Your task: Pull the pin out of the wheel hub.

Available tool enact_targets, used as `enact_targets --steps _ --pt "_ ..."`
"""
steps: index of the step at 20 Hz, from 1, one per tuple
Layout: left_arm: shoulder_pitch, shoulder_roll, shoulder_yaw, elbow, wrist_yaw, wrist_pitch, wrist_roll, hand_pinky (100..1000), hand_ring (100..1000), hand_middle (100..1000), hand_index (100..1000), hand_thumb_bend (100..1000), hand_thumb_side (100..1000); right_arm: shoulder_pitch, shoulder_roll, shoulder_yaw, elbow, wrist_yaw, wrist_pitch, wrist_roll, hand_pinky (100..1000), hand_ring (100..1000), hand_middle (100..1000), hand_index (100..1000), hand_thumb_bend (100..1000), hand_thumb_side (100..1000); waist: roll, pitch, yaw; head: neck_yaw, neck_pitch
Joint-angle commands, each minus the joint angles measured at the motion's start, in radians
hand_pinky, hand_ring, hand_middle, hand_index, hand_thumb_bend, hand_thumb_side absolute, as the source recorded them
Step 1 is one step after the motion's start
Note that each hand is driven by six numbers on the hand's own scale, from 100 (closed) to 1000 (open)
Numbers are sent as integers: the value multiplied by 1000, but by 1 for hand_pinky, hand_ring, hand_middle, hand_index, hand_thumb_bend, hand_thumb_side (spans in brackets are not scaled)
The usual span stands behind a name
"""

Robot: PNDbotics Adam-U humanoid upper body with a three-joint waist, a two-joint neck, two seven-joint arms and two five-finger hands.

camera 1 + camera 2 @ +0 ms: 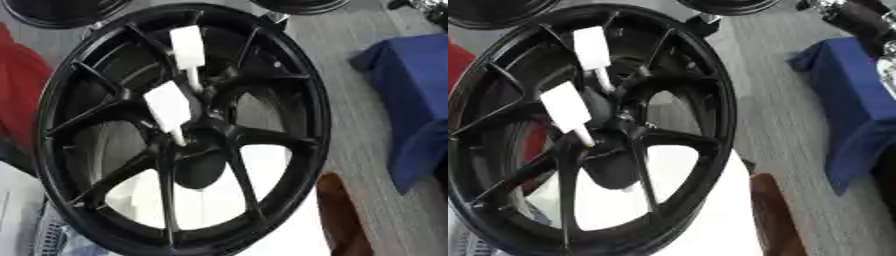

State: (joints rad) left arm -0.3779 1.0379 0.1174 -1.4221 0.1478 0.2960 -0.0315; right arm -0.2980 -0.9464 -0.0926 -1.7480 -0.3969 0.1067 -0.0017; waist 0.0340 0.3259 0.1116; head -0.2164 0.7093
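Left eye view: no hands visible, finger state unknown; we judge each white pin (168,106) light, rigid, graspable by its broad handle above the black wheel hub (203,145).

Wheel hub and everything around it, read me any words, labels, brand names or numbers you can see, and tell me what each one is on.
None can be read.
Black wheel hub: no readable lettering or logo on rim or spokes.
Two white pins: plain white handles, no marks.
Blue cloth: no print visible.
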Motion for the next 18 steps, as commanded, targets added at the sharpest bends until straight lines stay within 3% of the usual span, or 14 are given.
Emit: enact_targets --steps 1,8,12,18 --pt "-5 25 27 15 -11 -8 -17 799 771 746 829 536 626 -6 -43 -19 -17 -10 -1 -6 956 724 709 775 100 500 -1 -28 1 4 -18" --pt "-30 -7 43 -17 59 -47 35 770 714 660 751 420 589 -8 -42 -20 -18 -14 -4 -5 957 724 709 776 100 498 -1 -31 1 6 -21" --pt "-55 -103 60 -91 170 -95 125 752 666 597 698 357 572 -12 -37 -21 -17 -19 -5 -6 958 725 710 777 100 499 -3 -32 0 8 -23" --pt "-82 -232 62 -175 286 -98 221 752 662 592 694 388 589 -21 -31 -22 -17 -23 -7 -5 958 725 711 777 100 470 -8 -32 -3 9 -30"
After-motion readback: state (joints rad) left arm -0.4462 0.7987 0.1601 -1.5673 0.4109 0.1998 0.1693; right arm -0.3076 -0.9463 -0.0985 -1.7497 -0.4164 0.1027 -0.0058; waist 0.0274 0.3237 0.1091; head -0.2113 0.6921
